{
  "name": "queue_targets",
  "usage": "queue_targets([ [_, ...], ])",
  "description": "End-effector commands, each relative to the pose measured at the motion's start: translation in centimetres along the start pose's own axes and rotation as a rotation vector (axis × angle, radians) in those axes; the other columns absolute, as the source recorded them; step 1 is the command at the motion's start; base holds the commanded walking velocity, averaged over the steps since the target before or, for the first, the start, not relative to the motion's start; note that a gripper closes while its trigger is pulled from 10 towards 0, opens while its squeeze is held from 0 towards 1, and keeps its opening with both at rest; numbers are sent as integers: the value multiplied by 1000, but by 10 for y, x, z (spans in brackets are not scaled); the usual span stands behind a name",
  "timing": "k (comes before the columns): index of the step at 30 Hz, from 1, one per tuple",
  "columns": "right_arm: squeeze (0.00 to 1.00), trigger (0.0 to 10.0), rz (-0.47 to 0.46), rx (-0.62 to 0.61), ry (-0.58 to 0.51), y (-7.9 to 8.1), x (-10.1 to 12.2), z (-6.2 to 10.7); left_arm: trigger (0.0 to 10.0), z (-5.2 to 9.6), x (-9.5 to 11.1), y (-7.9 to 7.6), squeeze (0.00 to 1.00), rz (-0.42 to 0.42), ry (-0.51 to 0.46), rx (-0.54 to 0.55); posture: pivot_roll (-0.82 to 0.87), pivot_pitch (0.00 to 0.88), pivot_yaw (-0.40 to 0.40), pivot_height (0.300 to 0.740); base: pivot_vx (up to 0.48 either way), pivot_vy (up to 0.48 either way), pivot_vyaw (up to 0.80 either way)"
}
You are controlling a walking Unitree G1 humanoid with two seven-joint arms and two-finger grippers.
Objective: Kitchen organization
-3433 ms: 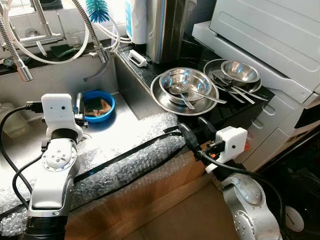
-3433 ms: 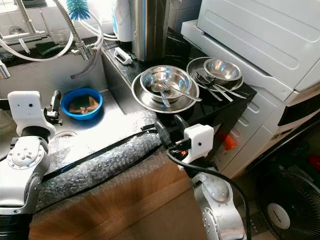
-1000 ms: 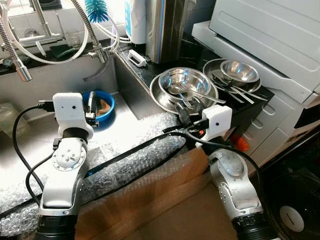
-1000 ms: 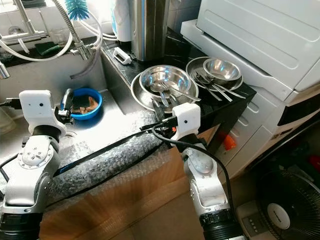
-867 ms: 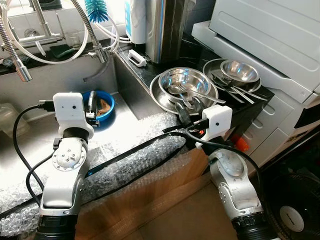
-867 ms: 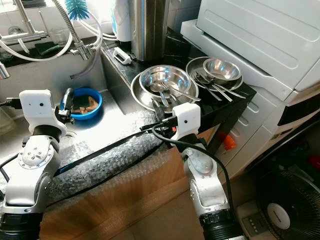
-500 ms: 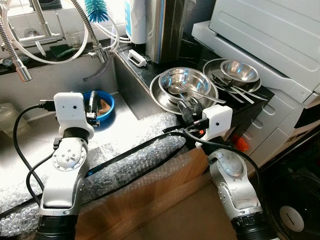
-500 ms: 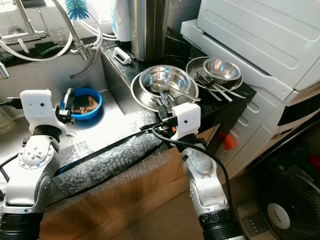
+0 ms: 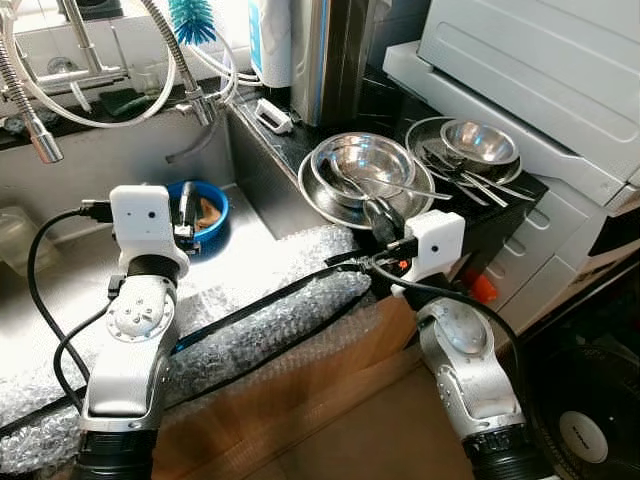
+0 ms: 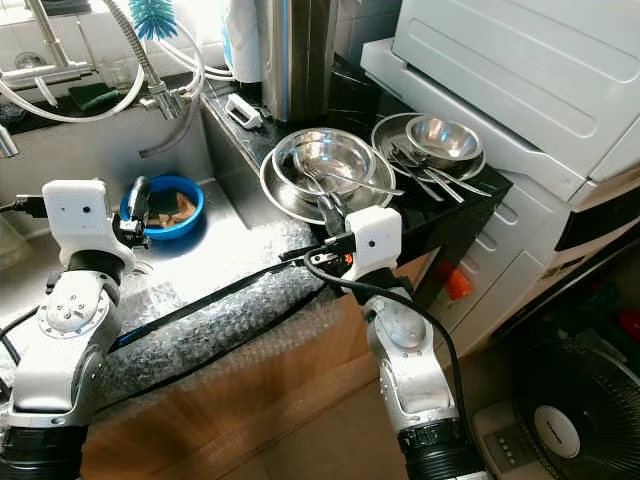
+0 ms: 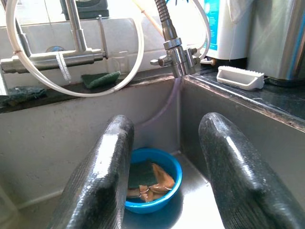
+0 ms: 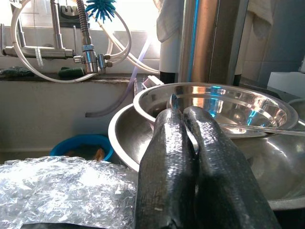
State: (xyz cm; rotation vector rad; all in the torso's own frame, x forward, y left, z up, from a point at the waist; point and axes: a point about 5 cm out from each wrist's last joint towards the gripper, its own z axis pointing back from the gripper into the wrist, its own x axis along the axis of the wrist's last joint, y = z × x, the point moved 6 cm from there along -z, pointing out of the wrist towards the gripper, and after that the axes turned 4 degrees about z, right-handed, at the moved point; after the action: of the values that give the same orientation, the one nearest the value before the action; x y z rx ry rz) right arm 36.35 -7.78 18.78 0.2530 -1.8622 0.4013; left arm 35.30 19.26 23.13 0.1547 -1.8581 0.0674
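From the head camera I saw my right pincer at the near rim of the wide steel dish on the black surface, a steel bowl nested inside it. My left pincer hung over the sink beside the blue bowl.

My left wrist camera showed its fingers spread, the blue bowl beyond them.

My right wrist camera showed its fingers pressed together on a spoon handle.
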Motion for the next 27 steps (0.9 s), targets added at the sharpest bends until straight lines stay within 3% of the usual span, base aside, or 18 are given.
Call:
queue_targets([
  [1, 0, 0, 6, -7, -2, -3, 1, -2, 10000, 0, 7, -2, 0, -2, -27, -9, 70, 113, -51, 740, 0, 0, 0],
  [17, 0, 0, 51, -57, -73, -10, 17, -6, 10000, -2, 12, -3, 0, 3, -46, -6, 71, 102, -49, 740, 0, 0, 0],
  [18, 0, 2275, 58, -60, -81, -11, 19, -7, 10000, -3, 13, -3, 0, 4, -49, -4, 71, 103, -49, 740, 0, 0, 0],
  [19, 0, 10000, 64, -65, -92, -12, 22, -7, 10000, -3, 14, -2, 0, 8, -54, 0, 70, 104, -49, 740, 0, 0, 0],
  [27, 0, 10000, 71, -68, -173, -13, 49, -14, 10000, -3, 23, 2, 0, 23, -90, 25, 68, 107, -50, 740, 0, 0, 0],
])
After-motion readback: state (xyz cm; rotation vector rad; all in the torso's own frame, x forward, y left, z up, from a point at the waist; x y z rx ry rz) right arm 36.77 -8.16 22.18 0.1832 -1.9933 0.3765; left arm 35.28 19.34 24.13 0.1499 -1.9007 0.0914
